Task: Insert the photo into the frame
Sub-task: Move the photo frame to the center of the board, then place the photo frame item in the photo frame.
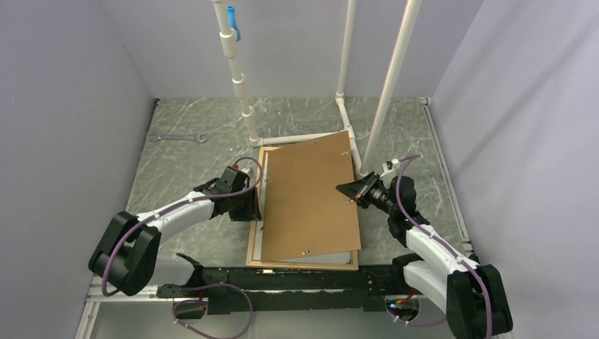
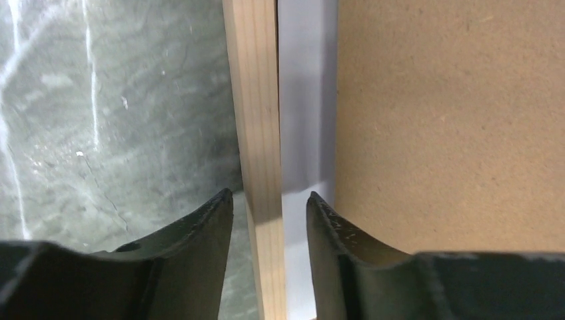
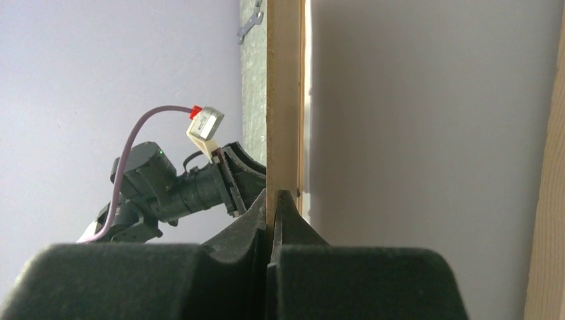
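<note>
The frame [image 1: 256, 187] of light wooden strips lies flat on the marble table. The photo [image 1: 311, 256] rests inside it with its blank white back up, mostly covered. Over it slants a brown hardboard panel [image 1: 311, 201], its right side raised. My right gripper [image 1: 351, 191] is shut on that panel's right edge [image 3: 283, 100]. The photo's white back [image 3: 426, 133] shows beneath the panel. My left gripper [image 2: 270, 197] stands open astride the frame's left strip [image 2: 256, 133], one finger outside it, the other over the photo's white strip [image 2: 303, 100] beside the panel [image 2: 453, 120].
A white pipe structure [image 1: 236, 70] with a blue tip [image 1: 232, 21] rises behind the frame, its base pipes touching the frame's far corner. A wrench [image 1: 178, 137] lies at the back left. Grey walls close in on both sides.
</note>
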